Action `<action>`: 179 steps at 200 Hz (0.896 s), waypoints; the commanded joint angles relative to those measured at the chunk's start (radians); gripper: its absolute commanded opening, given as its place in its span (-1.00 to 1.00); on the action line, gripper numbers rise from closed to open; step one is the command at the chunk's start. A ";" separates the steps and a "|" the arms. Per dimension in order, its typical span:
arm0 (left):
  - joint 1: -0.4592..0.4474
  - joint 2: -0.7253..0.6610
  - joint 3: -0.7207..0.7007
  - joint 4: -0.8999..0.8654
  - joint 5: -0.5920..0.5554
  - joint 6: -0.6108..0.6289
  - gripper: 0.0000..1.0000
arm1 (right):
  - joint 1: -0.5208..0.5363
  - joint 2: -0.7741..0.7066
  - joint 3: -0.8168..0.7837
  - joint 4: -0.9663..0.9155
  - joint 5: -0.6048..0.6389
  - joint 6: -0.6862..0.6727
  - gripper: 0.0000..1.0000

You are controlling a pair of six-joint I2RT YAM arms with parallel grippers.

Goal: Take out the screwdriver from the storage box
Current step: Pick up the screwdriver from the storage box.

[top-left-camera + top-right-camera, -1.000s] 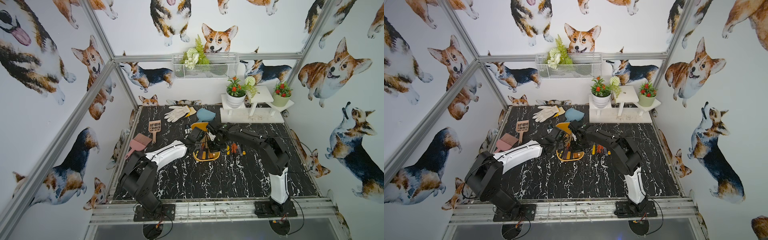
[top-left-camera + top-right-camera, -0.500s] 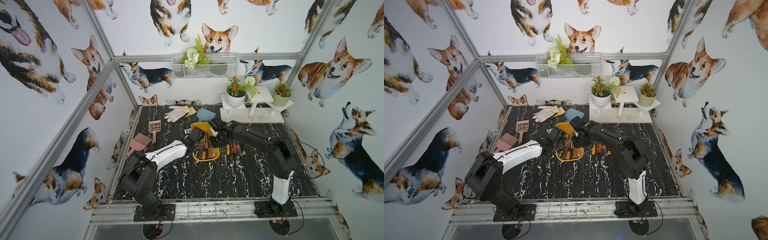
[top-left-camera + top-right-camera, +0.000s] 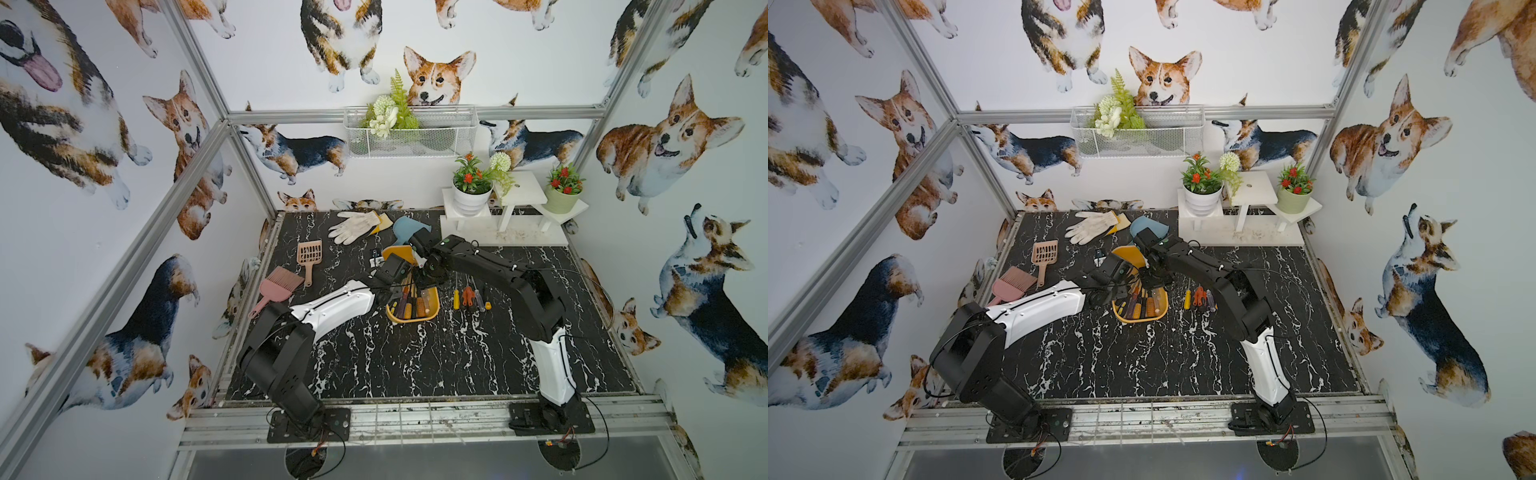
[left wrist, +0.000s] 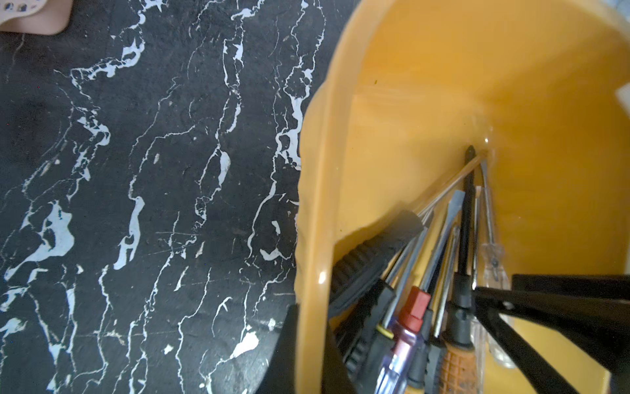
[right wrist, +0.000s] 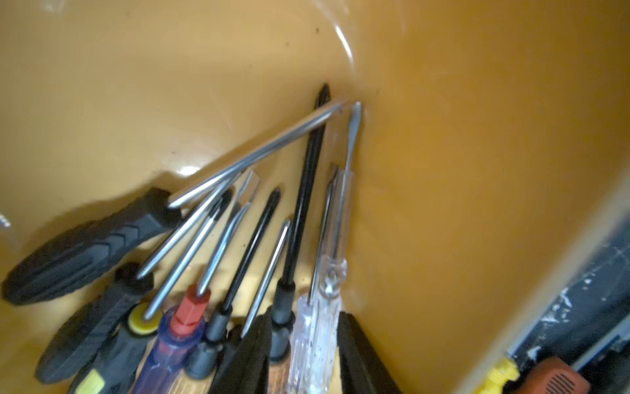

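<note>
With the right gripper [image 5: 305,310], jaws parted and gripping nothing yet, we are straddling the clear-handled screwdriver [image 5: 315,341] lying inside the storage box [image 3: 435,309]; the left gripper [image 4: 312,317] is clamping the box's rim; a few loose screwdrivers [image 3: 467,296] are lying just beside the box, while most are lying inside.

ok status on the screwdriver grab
Left tool shut on box rim. Right tool open, straddling clear screwdriver, not lifted. Orange-handled screwdriver crowds the same gap.

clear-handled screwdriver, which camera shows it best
Right wrist view: clear-handled screwdriver lies close-up between the right pincer's fingers. Left wrist view shows it partly behind that pincer; in both top views it's too small to tell.
</note>
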State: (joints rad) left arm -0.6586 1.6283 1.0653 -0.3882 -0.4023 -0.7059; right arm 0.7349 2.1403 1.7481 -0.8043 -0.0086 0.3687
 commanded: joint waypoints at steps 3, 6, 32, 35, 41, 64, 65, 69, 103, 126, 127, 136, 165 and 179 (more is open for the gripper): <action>0.002 -0.010 0.005 0.039 -0.014 -0.016 -1.00 | -0.003 0.044 0.017 -0.092 0.067 0.015 -0.22; 0.002 -0.010 0.005 0.038 -0.015 -0.016 -1.00 | -0.003 0.048 0.018 -0.096 0.068 0.017 -0.23; 0.002 -0.014 0.002 0.039 -0.017 -0.017 -1.00 | -0.002 0.064 -0.012 -0.090 0.050 0.025 -0.33; 0.002 -0.013 0.001 0.040 -0.017 -0.017 -1.00 | -0.003 0.062 -0.018 -0.086 0.046 0.026 -0.35; 0.002 -0.015 0.000 0.039 -0.018 -0.018 -1.00 | -0.003 0.056 -0.030 -0.076 0.039 0.028 -0.39; 0.002 -0.015 -0.004 0.038 -0.020 -0.020 -1.00 | -0.008 0.030 -0.061 -0.047 0.022 0.041 -0.54; 0.002 -0.015 -0.004 0.038 -0.020 -0.020 -1.00 | -0.008 0.029 -0.062 -0.046 0.022 0.041 -0.54; 0.002 -0.015 -0.004 0.038 -0.020 -0.020 -1.00 | -0.009 0.023 -0.065 -0.043 0.022 0.041 -0.56; 0.002 -0.011 -0.001 0.038 -0.017 -0.023 -1.00 | -0.014 -0.034 -0.085 -0.016 0.025 0.041 -0.75; 0.002 -0.009 0.002 0.037 -0.016 -0.023 -1.00 | -0.017 -0.072 -0.093 -0.003 0.022 0.041 -0.79; 0.002 -0.009 0.002 0.037 -0.016 -0.023 -1.00 | -0.016 -0.072 -0.092 -0.003 0.021 0.040 -0.79; 0.002 -0.008 0.002 0.037 -0.015 -0.023 -1.00 | -0.019 -0.077 -0.090 -0.004 0.012 0.035 -0.77; 0.002 -0.007 0.001 0.037 -0.013 -0.024 -1.00 | -0.018 -0.095 -0.102 0.000 0.004 0.030 -0.57; 0.002 -0.007 0.002 0.037 -0.013 -0.026 -1.00 | -0.019 -0.101 -0.112 0.005 -0.002 0.032 -0.54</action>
State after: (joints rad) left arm -0.6590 1.6283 1.0584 -0.3840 -0.3809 -0.7174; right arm 0.7193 2.0579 1.6524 -0.7742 -0.0292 0.4175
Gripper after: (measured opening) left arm 0.099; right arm 0.209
